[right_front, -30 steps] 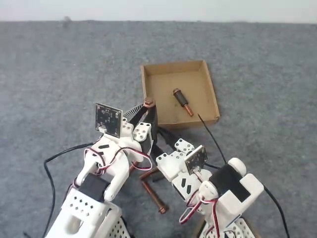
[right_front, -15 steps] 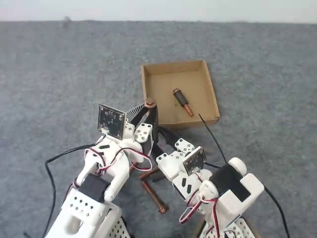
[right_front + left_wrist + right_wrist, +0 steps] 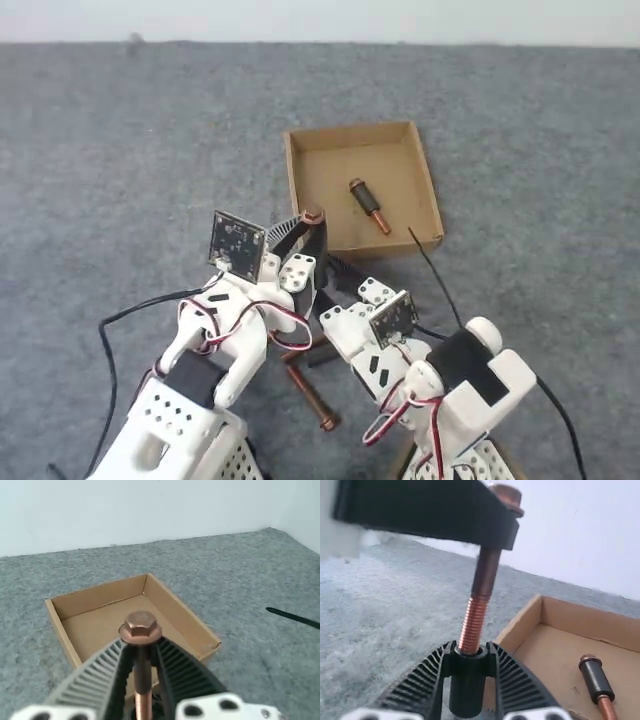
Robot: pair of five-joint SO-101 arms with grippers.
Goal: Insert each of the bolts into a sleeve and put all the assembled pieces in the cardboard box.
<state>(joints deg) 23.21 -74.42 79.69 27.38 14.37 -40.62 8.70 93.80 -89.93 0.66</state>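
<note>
Waiting beside the cardboard box (image 3: 355, 129), in which one assembled piece (image 3: 368, 205) was already laid, a second assembly was held half joined.
The left gripper (image 3: 141, 645) was closed on an upright bolt (image 3: 140, 626), its threads entered into the sleeve (image 3: 466, 680) clamped by the right gripper (image 3: 466, 652); three loose bolts (image 3: 310, 397) were left unsleeved.
</note>
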